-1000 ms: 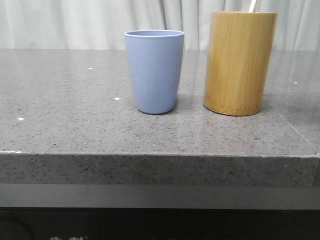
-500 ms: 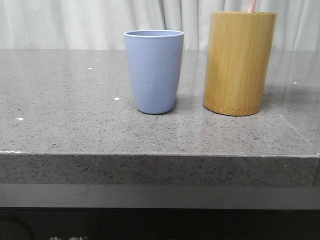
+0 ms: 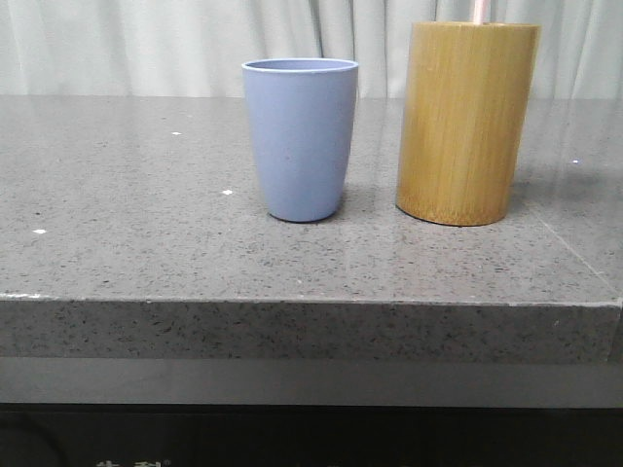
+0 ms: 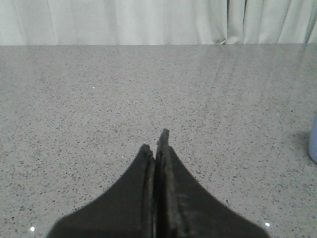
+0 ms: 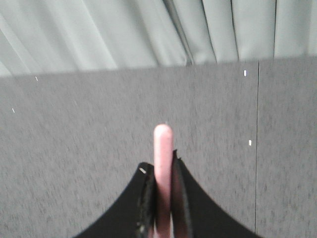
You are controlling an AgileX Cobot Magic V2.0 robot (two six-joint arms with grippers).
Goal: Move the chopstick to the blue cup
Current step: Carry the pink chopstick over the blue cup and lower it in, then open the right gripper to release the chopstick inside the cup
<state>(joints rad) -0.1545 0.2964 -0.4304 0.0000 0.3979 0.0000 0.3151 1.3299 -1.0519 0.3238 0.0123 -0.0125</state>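
On the grey speckled stone countertop (image 3: 146,195), the blue cup (image 3: 301,139) stood upright just beside the taller bamboo holder (image 3: 466,124), the two apart, the cup to the robot's left of the holder. A short pink length of the chopstick (image 3: 478,10) rose straight above the holder's rim in the front view, its lower end seemingly not clear of the holder, so the lift out looked under way rather than finished. Side-by-side placement made for a short carry across to the cup (my reading, not a thing observed).

The right gripper (image 5: 162,191) was clamped on the chopstick, the dark fingers pressed against either side of the pink shaft with its rounded tip poking out beyond them; the grip sat near one end, probably so the stick hangs plumb for dropping into a narrow mouth. The left gripper (image 4: 156,148) hung low over bare countertop with its fingers pressed together, holding nothing.
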